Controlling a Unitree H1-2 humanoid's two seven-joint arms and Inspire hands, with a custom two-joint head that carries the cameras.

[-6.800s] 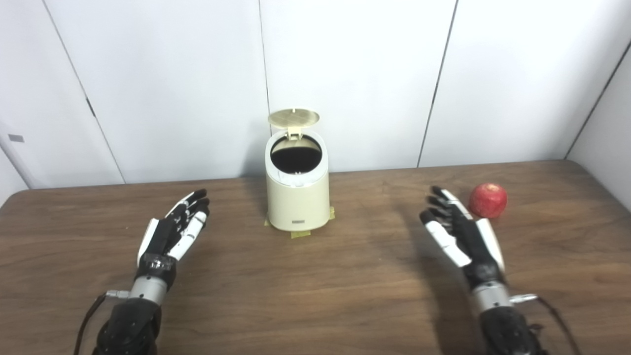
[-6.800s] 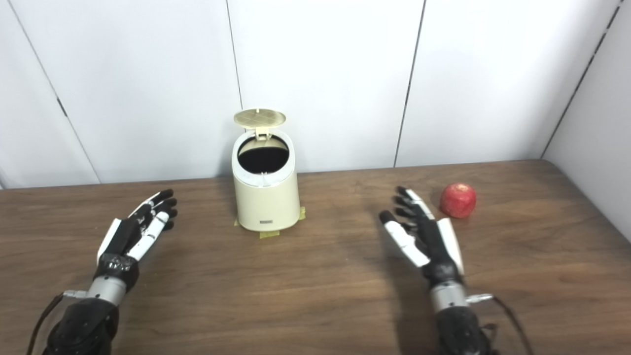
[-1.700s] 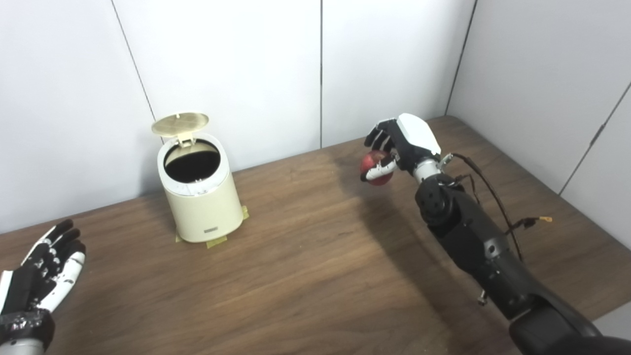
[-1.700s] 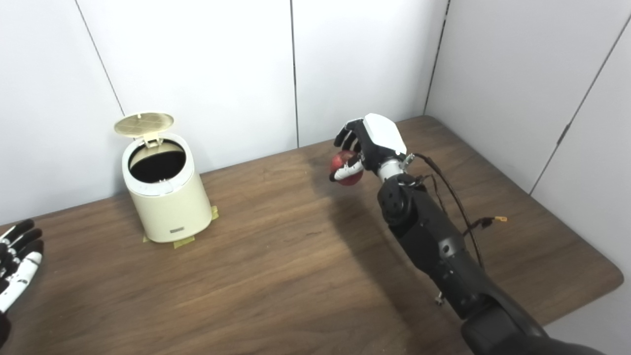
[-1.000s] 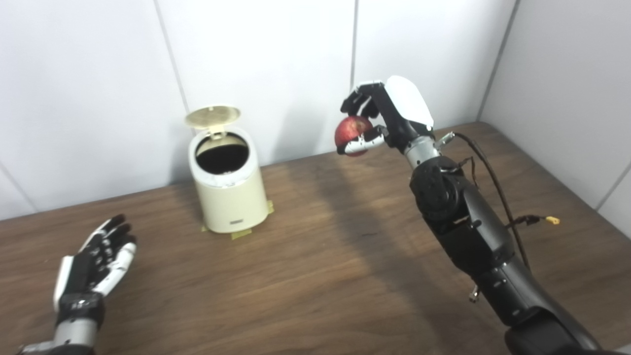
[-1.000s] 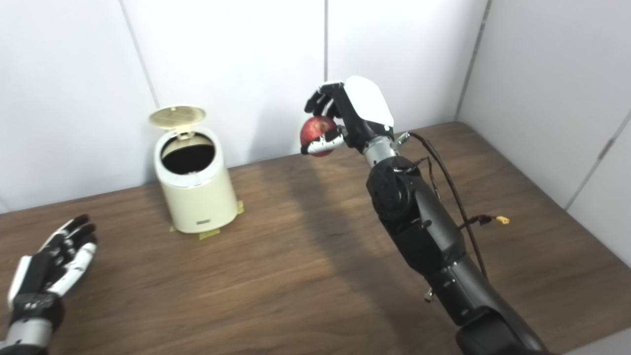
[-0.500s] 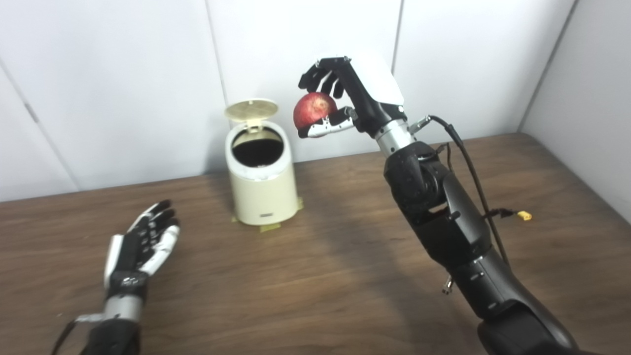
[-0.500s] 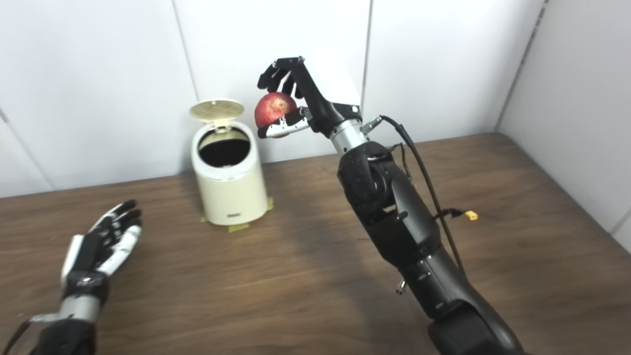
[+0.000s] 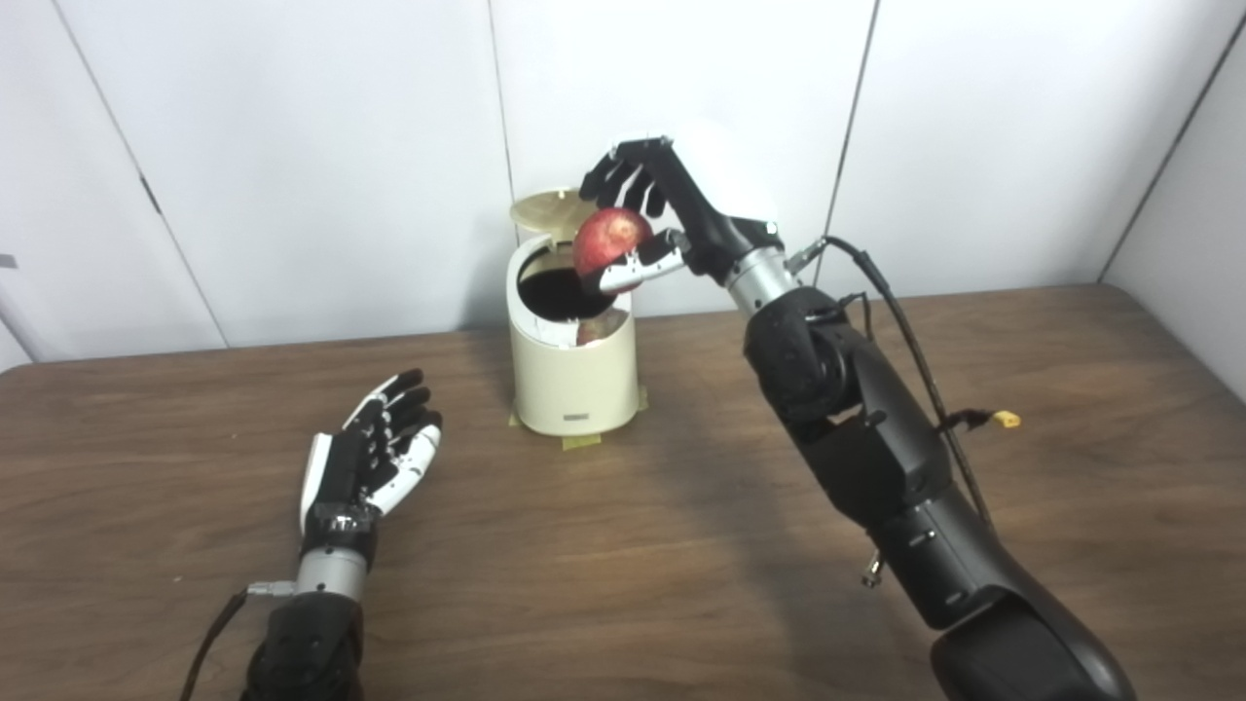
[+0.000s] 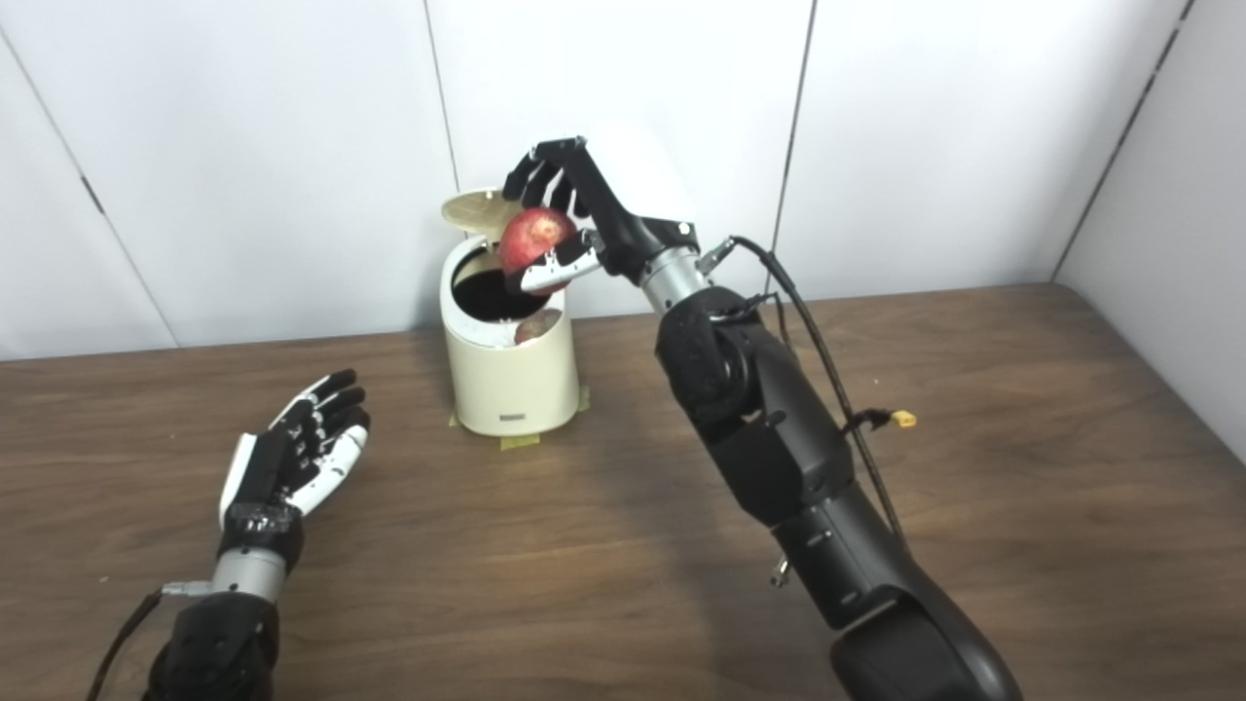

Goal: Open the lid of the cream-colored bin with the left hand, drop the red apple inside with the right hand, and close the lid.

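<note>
A: While the lid (image 9: pixel 538 206) stands up, where's the red apple (image 9: pixel 610 243)?
B: Gripped in the right hand (image 9: pixel 654 226), over the cream-colored bin (image 9: pixel 572 362), rim's three o'clock.
A: Left hand (image 9: pixel 370 465)?
B: Spread, empty, at eight o'clock.

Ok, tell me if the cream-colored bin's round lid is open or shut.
Open: the round lid stands tipped back behind the cream-colored bin, its dark mouth exposed.

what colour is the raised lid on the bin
The lid is pale gold, yellower than the cream bin; right eye view shows it best.
</note>
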